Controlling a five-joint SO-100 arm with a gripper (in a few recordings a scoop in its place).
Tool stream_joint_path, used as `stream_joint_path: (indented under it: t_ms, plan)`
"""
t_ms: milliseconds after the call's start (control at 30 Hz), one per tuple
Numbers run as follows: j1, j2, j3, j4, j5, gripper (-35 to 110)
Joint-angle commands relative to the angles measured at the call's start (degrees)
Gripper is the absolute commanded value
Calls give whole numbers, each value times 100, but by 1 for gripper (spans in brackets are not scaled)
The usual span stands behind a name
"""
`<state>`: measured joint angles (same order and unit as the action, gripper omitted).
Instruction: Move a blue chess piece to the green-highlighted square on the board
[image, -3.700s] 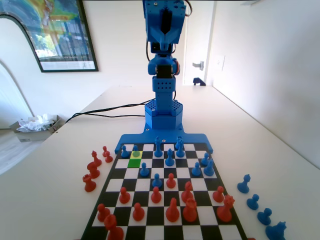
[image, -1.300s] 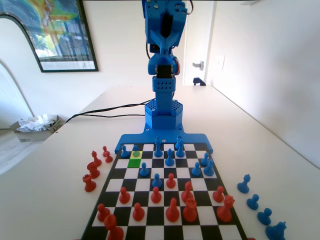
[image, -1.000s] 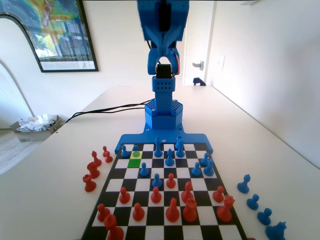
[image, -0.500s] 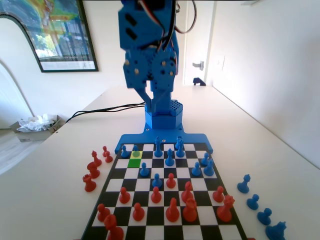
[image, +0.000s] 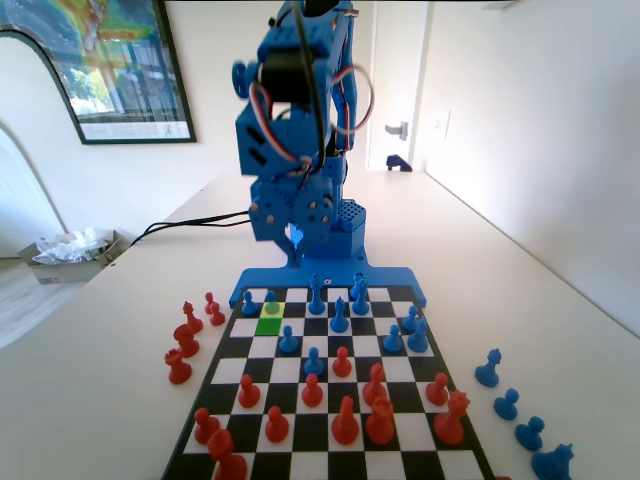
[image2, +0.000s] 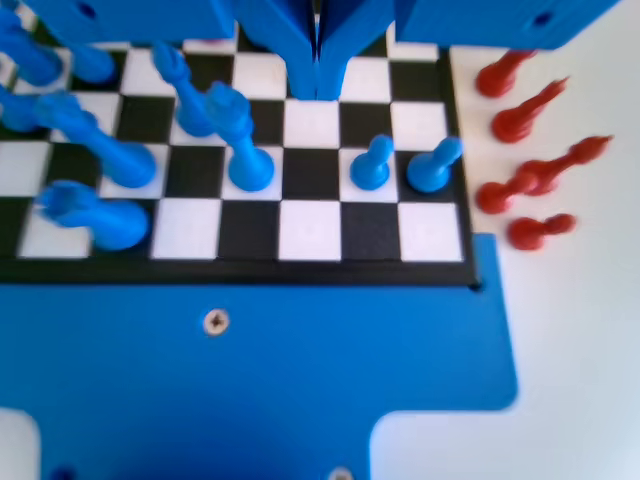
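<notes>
A small blue pawn (image: 271, 303) stands on the paler yellow-green square near the board's far left in the fixed view. The bright green square (image: 267, 326) lies bare just in front of it. The black-and-white board (image: 325, 415) has its blue rim at the far end. My gripper (image: 293, 240) hangs above that rim, behind the pawn and well above it. In the wrist view the gripper (image2: 318, 92) has its jaws pressed together with nothing between them. The pawn (image2: 372, 165) stands below and right of the tips, beside another blue pawn (image2: 432, 167).
Taller blue pieces (image2: 240, 140) crowd the left of the wrist view. Captured red pieces (image: 186, 340) lie off the board's left side in the fixed view, and blue ones (image: 505, 403) off its right. Red pieces (image: 345, 420) fill the near rows.
The arm has folded down from upright and swung forward and left in the fixed view, bringing the gripper low over the board's far end. No piece has moved.
</notes>
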<state>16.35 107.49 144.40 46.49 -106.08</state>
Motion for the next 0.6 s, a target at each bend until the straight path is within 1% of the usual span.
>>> stream_joint_path:
  t_ms: [0, 567]
  plan:
    - [114, 9, -158, -26, 0, 2]
    - [536, -53, -141, -158, -211, 9]
